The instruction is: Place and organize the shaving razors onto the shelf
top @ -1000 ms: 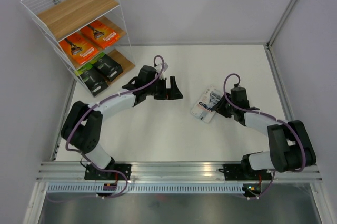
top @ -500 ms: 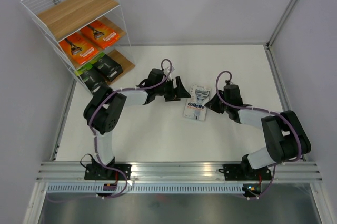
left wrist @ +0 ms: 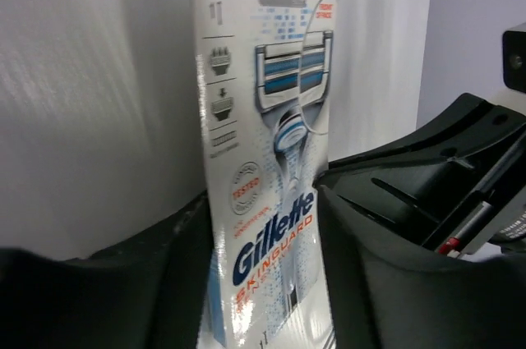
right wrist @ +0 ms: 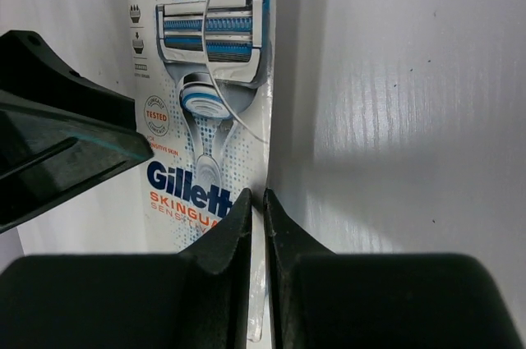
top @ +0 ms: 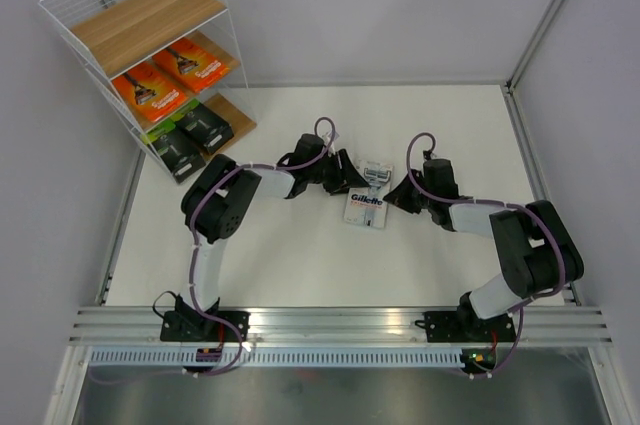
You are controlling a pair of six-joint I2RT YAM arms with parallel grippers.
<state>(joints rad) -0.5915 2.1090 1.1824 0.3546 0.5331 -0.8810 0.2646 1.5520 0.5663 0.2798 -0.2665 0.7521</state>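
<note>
A white-and-blue Gillette razor pack [top: 366, 200] [left wrist: 263, 144] [right wrist: 205, 78] is in the middle of the table. My right gripper [top: 398, 195] [right wrist: 256, 201] is shut on the clear plastic edge of its right side. My left gripper [top: 349, 179] [left wrist: 267, 283] reaches in from the left, its jaws still closing around the pack's left edge. The shelf [top: 150, 15] stands at the far left. Two orange razor packs [top: 150, 93] lie on its middle board and two black packs [top: 190, 140] on its bottom board.
The shelf's top board [top: 140, 20] is bare. A white wall [top: 400, 15] closes the back of the table and a metal rail [top: 340, 325] runs along the near edge. The other arm's dark finger [right wrist: 66, 144] crosses the left of the right wrist view.
The right gripper closed on the Gillette pack's edge and carried it left. The left arm swung right to meet it, and its jaws narrowed around the pack's left edge.
</note>
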